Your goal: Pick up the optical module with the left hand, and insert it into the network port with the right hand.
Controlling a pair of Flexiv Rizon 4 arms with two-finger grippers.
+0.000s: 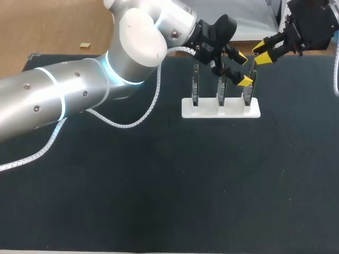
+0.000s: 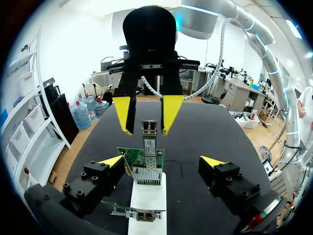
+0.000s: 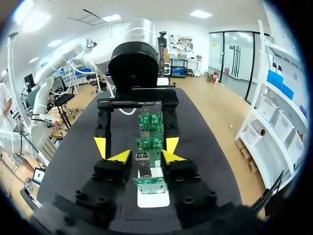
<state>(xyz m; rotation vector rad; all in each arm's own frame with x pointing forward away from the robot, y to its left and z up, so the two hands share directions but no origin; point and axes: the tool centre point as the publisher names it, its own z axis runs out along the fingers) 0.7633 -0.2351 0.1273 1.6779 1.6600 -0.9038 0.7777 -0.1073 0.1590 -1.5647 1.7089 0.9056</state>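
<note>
Three green circuit boards (image 1: pixel 221 95) upright in a white holder (image 1: pixel 221 108) on the dark table (image 1: pixel 159 185). Optical module (image 2: pixel 149 128) standing in the network port (image 2: pixel 146 174) of the end board, between the released fingers of the right gripper (image 3: pixel 145 156), narrow gaps on both sides. Left gripper (image 2: pixel 163 161) spread wide, straddling the same board, apart from it.

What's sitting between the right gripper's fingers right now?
The optical module, seated on the green board; the left wrist view shows small gaps on either side.
</note>
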